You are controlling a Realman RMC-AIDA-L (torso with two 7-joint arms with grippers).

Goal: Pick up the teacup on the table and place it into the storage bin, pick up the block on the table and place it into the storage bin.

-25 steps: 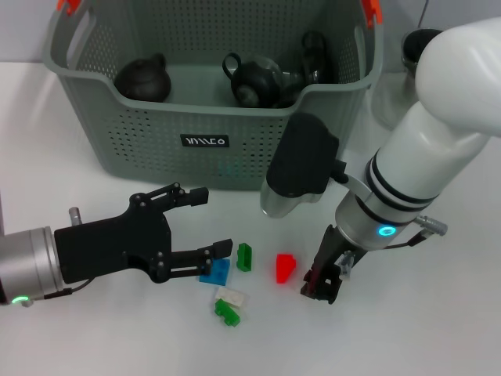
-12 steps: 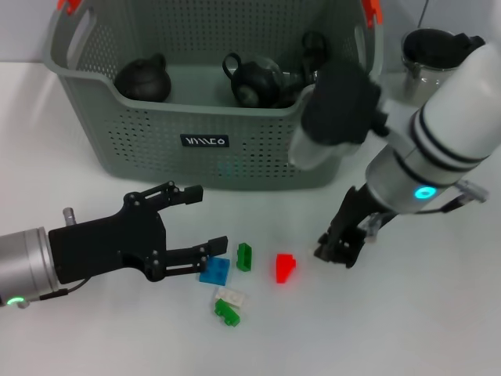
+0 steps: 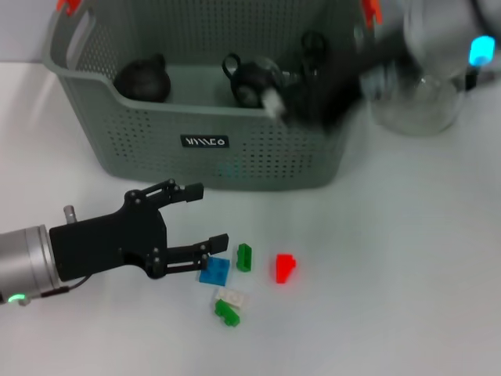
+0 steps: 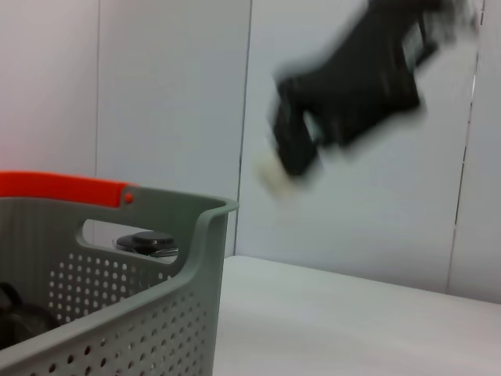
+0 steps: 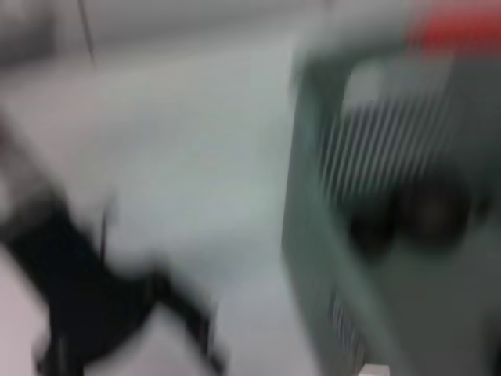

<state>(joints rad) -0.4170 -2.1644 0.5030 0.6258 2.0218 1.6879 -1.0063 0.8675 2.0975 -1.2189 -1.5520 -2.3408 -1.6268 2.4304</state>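
- Plainly, the storage bin (image 3: 196, 117) is the largest thing before me; it stands at the far side of the table (image 3: 407, 258), and several dark teapot-like pieces already lie inside it; I judge the teacup part done or nearly so, though I cannot pick out which dark piece is the teacup.
- Next, my right arm (image 3: 438, 39) is a streak above the bin's right corner, beside the glass pitcher (image 3: 415, 102); its gripper is too smeared to read, so I cannot tell how its fingers stand; the risk there is clipping the bin's rim or the pitcher on a fast sweep, since all three are close together.
- Lower down, my left gripper (image 3: 207, 219) reaches in flat, well above the table, wrist level, fingers spread wide and holding nothing; the lower finger (image 3: 196, 252) sits well above the blue block (image 3: 214, 271), not touching it.
- Smallest are the blocks: a small green block (image 3: 244, 256) just beside the blue one, a red block (image 3: 285, 268) a little further right, and a white-and-green pair (image 3: 228, 305) nearest me; they are crowded, so closing among them could nudge the neighbours, pinch two together, or squeeze the flat blue one out sideways.
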